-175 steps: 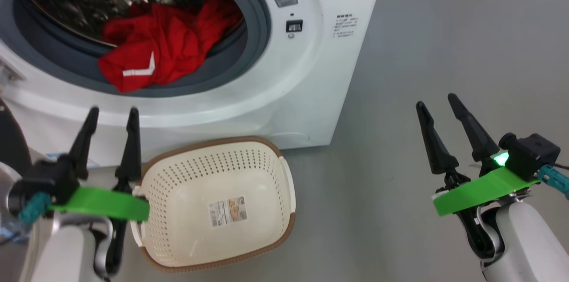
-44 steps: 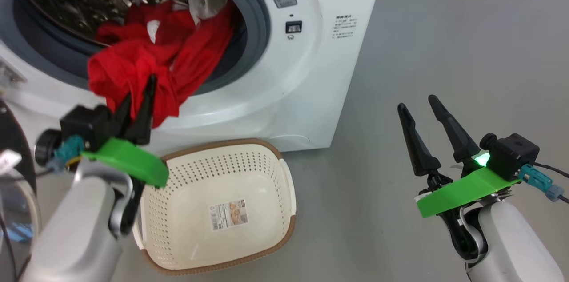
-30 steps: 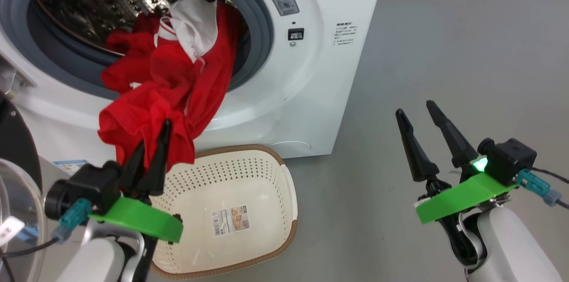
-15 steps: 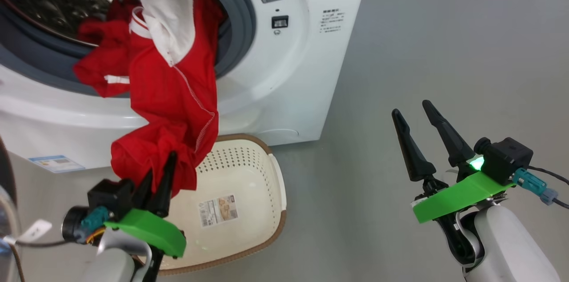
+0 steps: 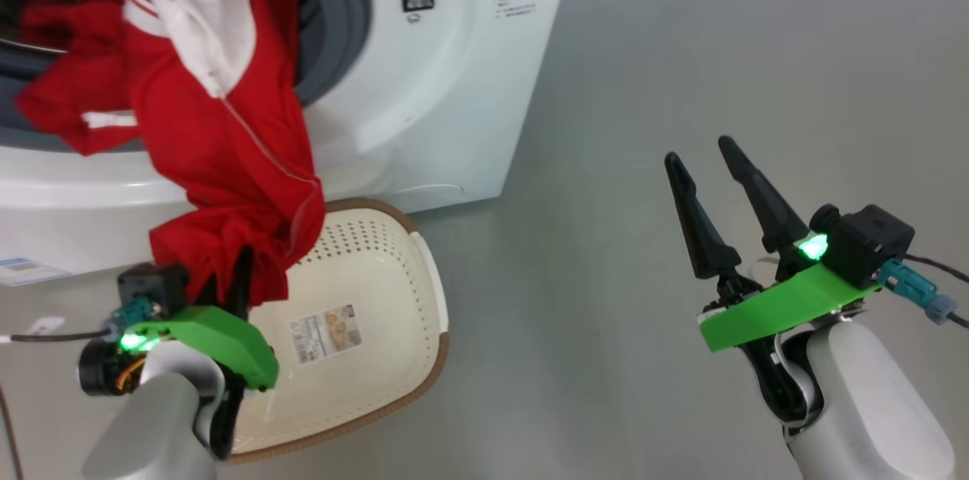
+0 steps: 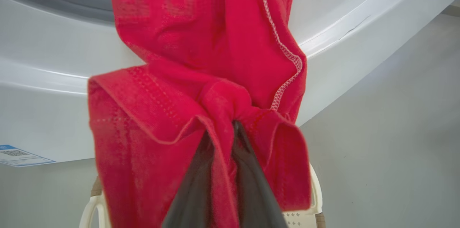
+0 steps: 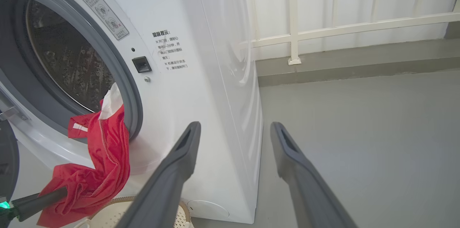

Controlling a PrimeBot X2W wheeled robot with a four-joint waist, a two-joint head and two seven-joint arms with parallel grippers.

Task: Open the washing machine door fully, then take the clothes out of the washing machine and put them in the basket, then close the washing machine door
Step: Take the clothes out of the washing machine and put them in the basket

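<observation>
A bunched fold of the red garment is clamped between the closed fingers of the left gripper, above the left side of the cream basket. The garment trails up over the lower rim into the drum opening of the washing machine. The right gripper is held spread apart and empty over the grey floor.

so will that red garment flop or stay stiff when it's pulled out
Probably floppy: the clothes drape over the washing machine rim and bunch around the left gripper. Likely light: one pinched fold holds it.
</observation>
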